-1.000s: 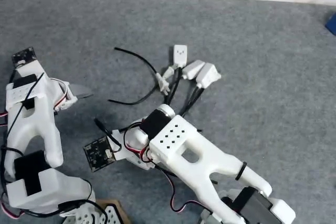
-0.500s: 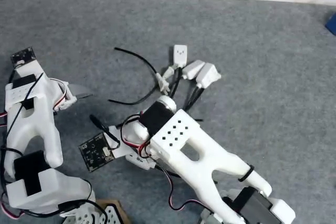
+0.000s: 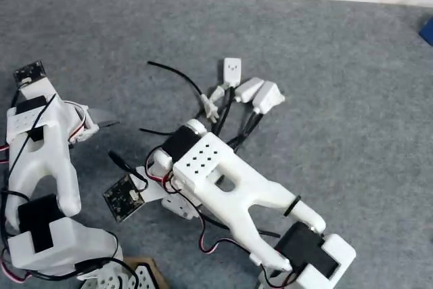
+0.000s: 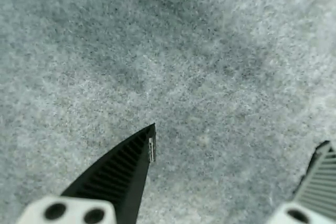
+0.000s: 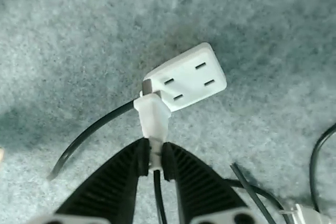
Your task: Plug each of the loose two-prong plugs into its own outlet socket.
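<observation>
My right gripper (image 5: 154, 163) is shut on the cable end of a white two-prong plug (image 5: 152, 116). The plug's prongs touch the near edge of a white outlet block (image 5: 186, 77) and stand beside its slots, not in them. In the high view the same plug (image 3: 215, 94) lies out of sight, with the right arm (image 3: 203, 160) over it. My left gripper (image 4: 236, 150) hangs open over bare grey carpet at the table's left (image 3: 101, 125), far from the plugs.
Two more white socket heads (image 3: 248, 88) (image 3: 267, 97) on black cables lie right of the plug. Loose black cables (image 3: 172, 79) curve across the carpet to its left. Another white plug piece (image 5: 302, 213) shows beside my right gripper's base. A blue object (image 3: 427, 32) sits at the far right edge.
The right arm has swung left and a little farther out over the carpet, its wrist board shifting with it. The plug and outlets stay about where they were. The left arm has not moved.
</observation>
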Robot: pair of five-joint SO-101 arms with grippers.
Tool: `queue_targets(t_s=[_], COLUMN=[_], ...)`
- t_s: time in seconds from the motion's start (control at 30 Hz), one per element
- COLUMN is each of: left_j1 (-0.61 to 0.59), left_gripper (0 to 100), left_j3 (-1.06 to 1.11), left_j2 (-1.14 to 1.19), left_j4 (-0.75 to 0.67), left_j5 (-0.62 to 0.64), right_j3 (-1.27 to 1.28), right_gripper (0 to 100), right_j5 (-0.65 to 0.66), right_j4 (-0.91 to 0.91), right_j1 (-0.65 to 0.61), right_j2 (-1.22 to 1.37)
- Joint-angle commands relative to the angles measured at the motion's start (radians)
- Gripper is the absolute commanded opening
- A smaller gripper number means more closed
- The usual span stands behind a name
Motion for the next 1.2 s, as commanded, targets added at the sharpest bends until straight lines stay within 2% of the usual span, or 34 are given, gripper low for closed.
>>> queue_targets(t_s=[0.0,0.27,0.33,0.4,0.57,0.7,0.83,0.9,0.97,1.07,1.17], left_j1=[-0.005,-0.004,-0.002,0.022,0.047,0.081,0.099,0.099,0.104,0.102,0.096], left_gripper=[44,44,44,44,44,44,44,44,44,44,44], left_j3=[-0.028,-0.027,-0.027,-0.027,-0.03,-0.027,-0.013,0.03,0.071,0.091,0.093], left_j2=[-0.004,-0.004,-0.004,-0.004,-0.018,-0.039,-0.124,-0.162,-0.185,-0.199,-0.197], left_j4=[-0.015,-0.015,-0.015,-0.015,-0.008,0.011,0.074,0.057,0.02,0.003,0.006], left_j5=[0.003,0.002,0.0,-0.029,-0.069,-0.133,-0.147,-0.147,-0.147,-0.146,-0.147], right_j3=[-0.051,-0.116,-0.122,-0.151,-0.191,-0.094,0.133,0.283,0.441,0.639,0.723], right_gripper=[0.7,0.7,0.7,0.7,0.7,0.7,0.7,0.7,0.7,0.7,1.1], right_j5=[0.014,0.008,-0.041,-0.166,-0.597,-0.801,-0.755,-0.684,-0.592,-0.468,-0.402], right_j4=[-0.024,-0.016,-0.015,-0.024,-0.025,-0.079,-0.087,-0.12,-0.234,-0.381,-0.381], right_j1=[-0.004,0.001,0.018,0.05,0.199,0.311,0.406,0.489,0.541,0.549,0.532], right_j2=[0.001,0.004,-0.005,-0.027,-0.145,-0.239,-0.311,-0.317,-0.325,-0.323,-0.325])
